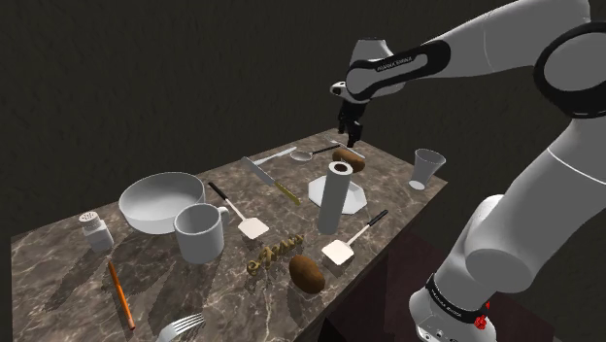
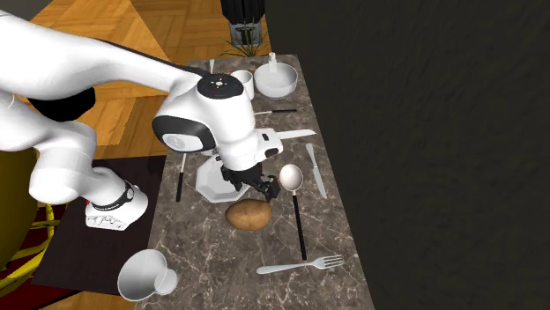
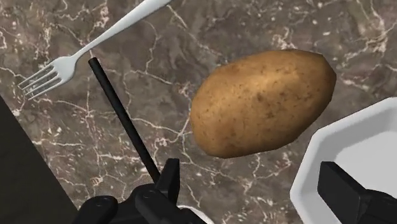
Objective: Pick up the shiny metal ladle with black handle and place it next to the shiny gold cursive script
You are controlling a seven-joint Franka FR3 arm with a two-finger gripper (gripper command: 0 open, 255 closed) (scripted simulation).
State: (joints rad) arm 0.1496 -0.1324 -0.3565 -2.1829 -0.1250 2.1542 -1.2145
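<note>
The ladle (image 2: 291,178) has a shiny metal bowl and a thin black handle (image 3: 124,121); it lies flat on the marble table near the far edge, also seen as ladle (image 1: 304,153). My black gripper (image 1: 348,129) hovers open above it, beside a brown potato (image 3: 261,102). In the wrist view the handle runs past one finger (image 3: 170,181), outside the gap; nothing is held. The gold cursive script (image 1: 275,253) lies far from the ladle, near the table's front edge beside a second potato (image 1: 307,273).
A white cylinder in front of an octagonal plate (image 1: 356,199) stands close to the gripper. A fork (image 2: 300,263) lies by the handle's end. A bowl (image 1: 160,199), mug (image 1: 199,233), shaker (image 1: 95,230), two spatulas, knife (image 1: 257,170), cup (image 1: 425,167) and pencil (image 1: 119,291) crowd the table.
</note>
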